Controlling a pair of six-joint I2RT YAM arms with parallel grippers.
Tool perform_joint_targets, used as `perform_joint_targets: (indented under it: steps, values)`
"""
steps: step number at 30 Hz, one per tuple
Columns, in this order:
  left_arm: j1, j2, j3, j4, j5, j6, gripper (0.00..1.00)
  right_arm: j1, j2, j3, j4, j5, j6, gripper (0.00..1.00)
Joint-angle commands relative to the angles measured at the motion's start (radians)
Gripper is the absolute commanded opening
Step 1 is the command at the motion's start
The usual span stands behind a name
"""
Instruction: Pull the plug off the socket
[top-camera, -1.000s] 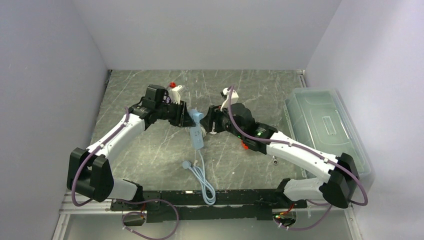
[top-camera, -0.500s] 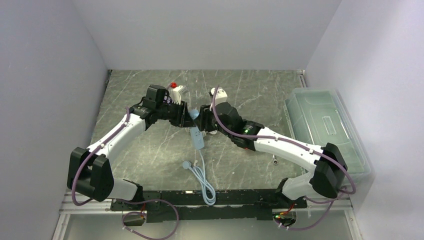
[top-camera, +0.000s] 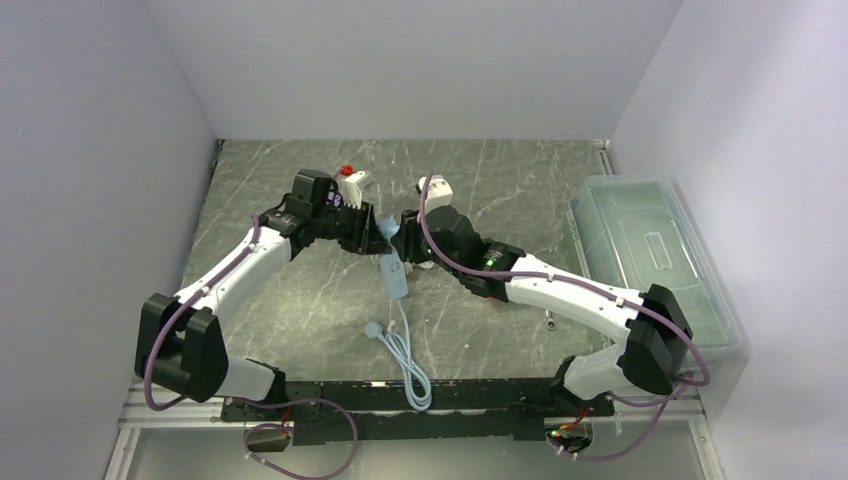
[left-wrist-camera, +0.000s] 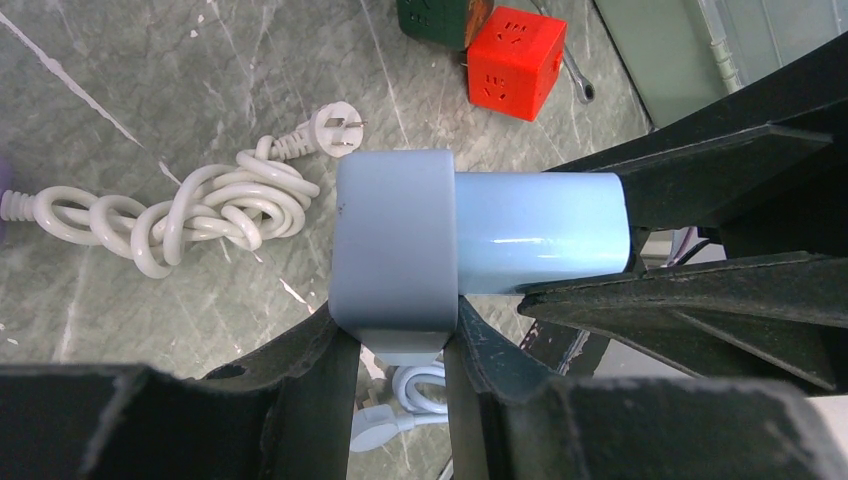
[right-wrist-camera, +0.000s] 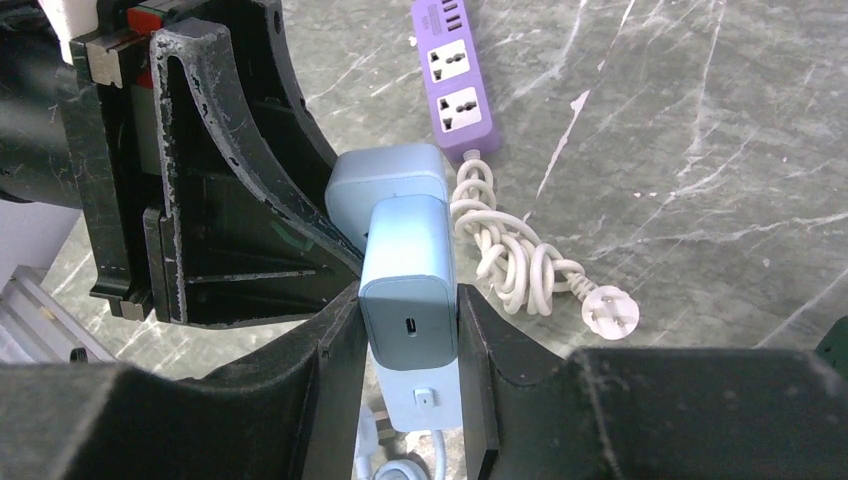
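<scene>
The light blue power strip, the socket (top-camera: 396, 277), is lifted at its top end and hangs down toward the table. My left gripper (top-camera: 372, 232) is shut on that end; in the left wrist view its jaws (left-wrist-camera: 400, 335) clamp the grey-blue strip body (left-wrist-camera: 395, 250). A light blue charger plug (left-wrist-camera: 540, 232) sits flush against the strip, still seated in it. My right gripper (top-camera: 407, 236) is shut on the plug; in the right wrist view its jaws (right-wrist-camera: 410, 320) press both sides of the plug (right-wrist-camera: 408, 290), with the strip (right-wrist-camera: 385, 185) behind it.
The strip's light blue cable (top-camera: 405, 352) trails to the near edge. A purple power strip (right-wrist-camera: 458, 75) with a coiled white cable (right-wrist-camera: 510, 255) and white plug (right-wrist-camera: 612, 315) lies nearby. A red cube socket (left-wrist-camera: 517, 62), a wrench (top-camera: 551, 321) and a clear bin (top-camera: 650, 250) are to the right.
My right gripper moved left onto the plug during the first half second and closed on it only just now. In the last half second both arms have barely moved.
</scene>
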Motion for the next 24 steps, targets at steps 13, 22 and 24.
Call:
perform_joint_targets:
  steps: [13, 22, 24]
  values:
    - [-0.020, -0.037, 0.003, 0.052, 0.136, 0.018, 0.00, -0.123, -0.089, -0.072, 0.167, -0.331, -0.038, 0.10]
    - [-0.020, -0.004, 0.021, 0.002, 0.031, 0.016, 0.00, -0.020, -0.032, 0.026, 0.036, -0.059, -0.063, 0.03]
    - [-0.020, 0.009, 0.029, -0.016, -0.001, 0.014, 0.00, 0.011, -0.012, 0.059, -0.003, 0.018, -0.076, 0.02]
